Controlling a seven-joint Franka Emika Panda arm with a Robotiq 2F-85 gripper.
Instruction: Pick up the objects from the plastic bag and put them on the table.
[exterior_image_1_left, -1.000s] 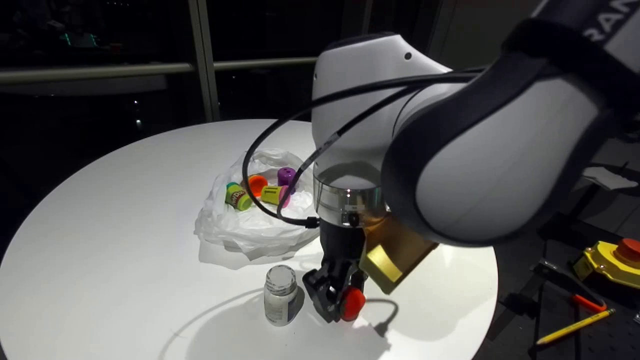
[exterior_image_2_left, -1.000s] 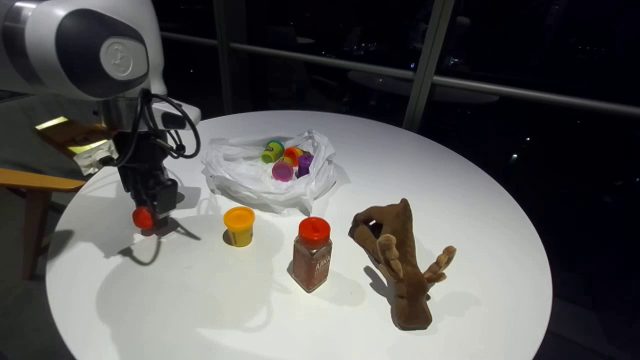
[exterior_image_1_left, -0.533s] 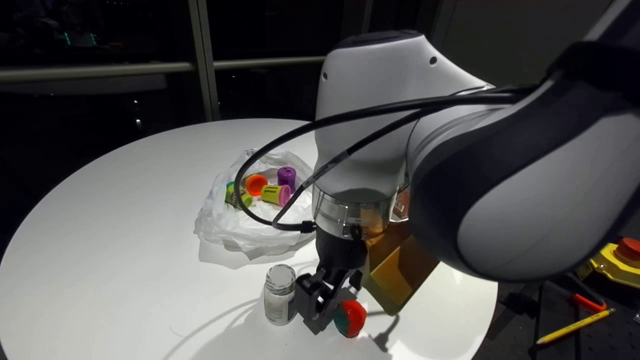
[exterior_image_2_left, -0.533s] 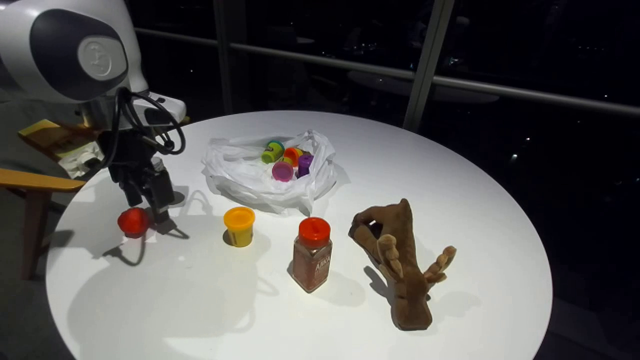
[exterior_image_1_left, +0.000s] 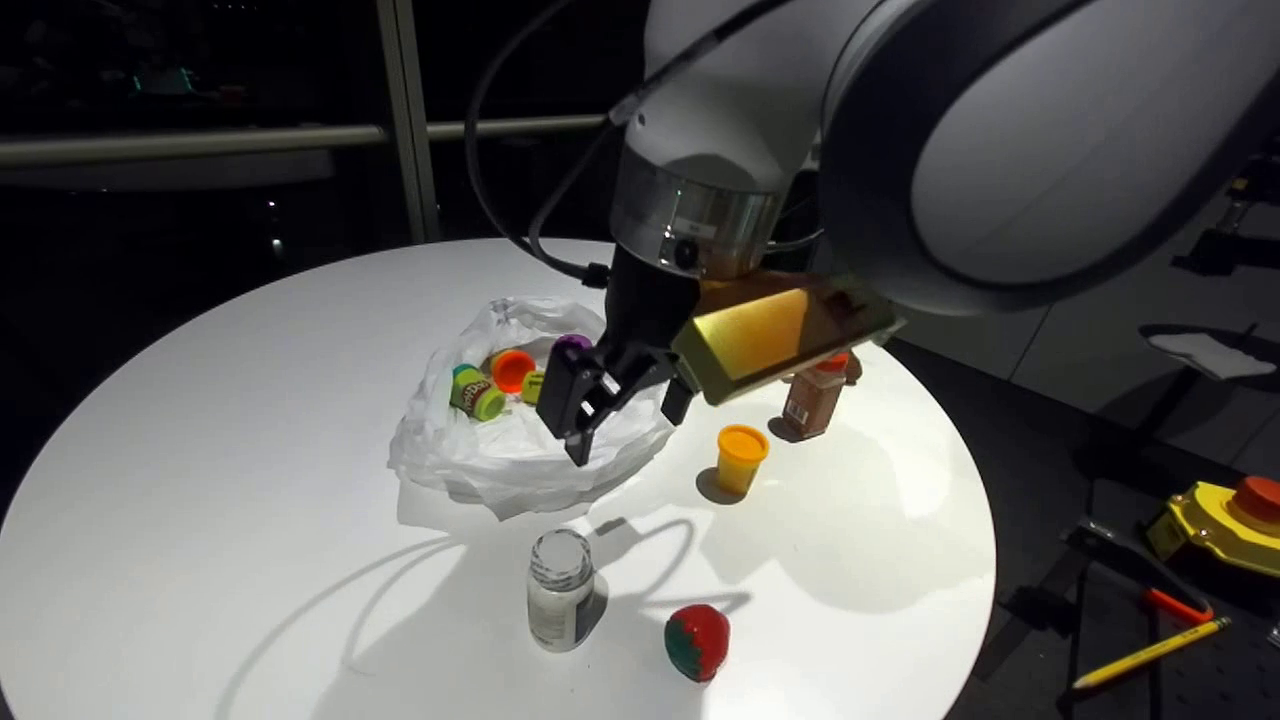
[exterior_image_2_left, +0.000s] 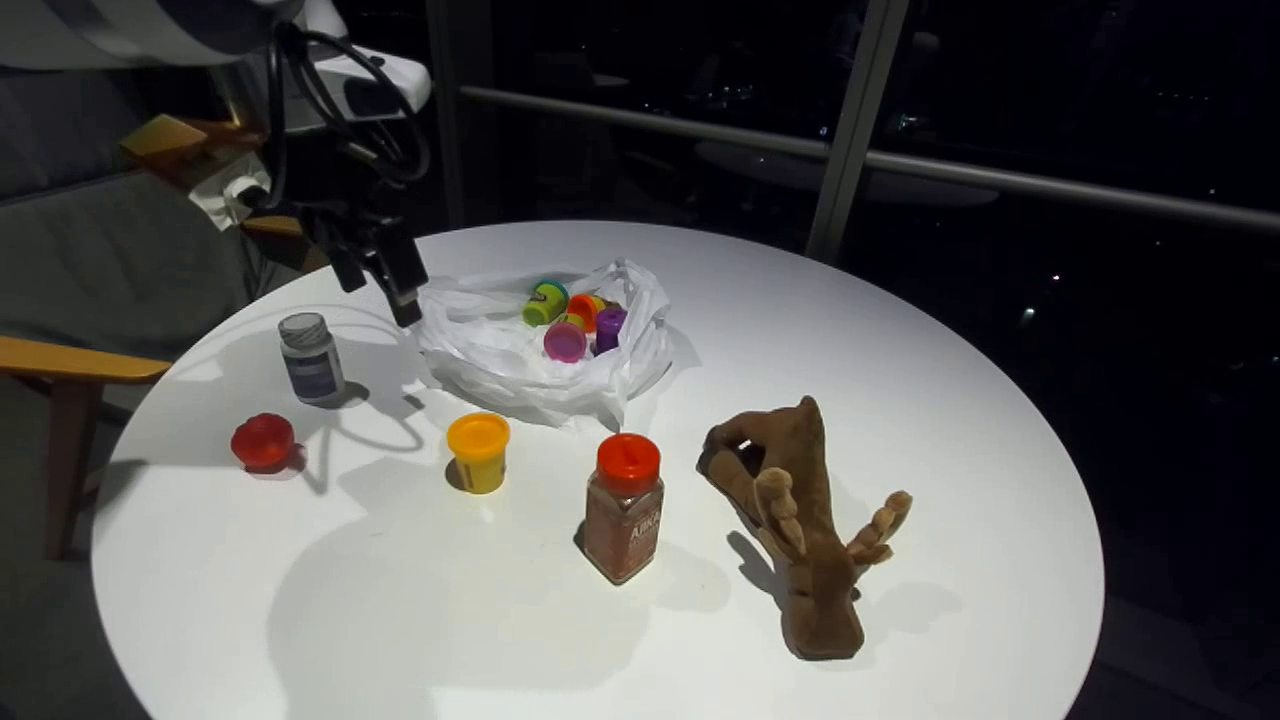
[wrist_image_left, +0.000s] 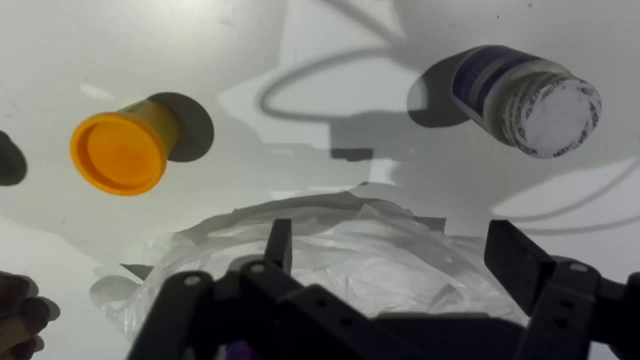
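White translucent film makes up the bag (exterior_image_1_left: 500, 465), lying behind the gripper (exterior_image_1_left: 628, 425) in an exterior view, with a green tub (exterior_image_1_left: 478, 393) and an orange tub (exterior_image_1_left: 511, 370) inside; nearer, on the table (exterior_image_1_left: 220, 480), are a red strawberry (exterior_image_1_left: 697, 643) and a grey-white bottle (exterior_image_1_left: 560, 590). In an exterior view the gripper hangs near the bag's edge, well apart from the brown animal figure (exterior_image_2_left: 822, 570). In the wrist view its jaws stand wide and free, bag film showing between them, a yellow tub (wrist_image_left: 125, 150) at upper left.

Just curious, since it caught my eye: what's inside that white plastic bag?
A green Play-Doh tub, an orange-lidded tub, a pink-lidded tub and a purple cylinder. Anything beneath them or under folds of the bag is hidden.
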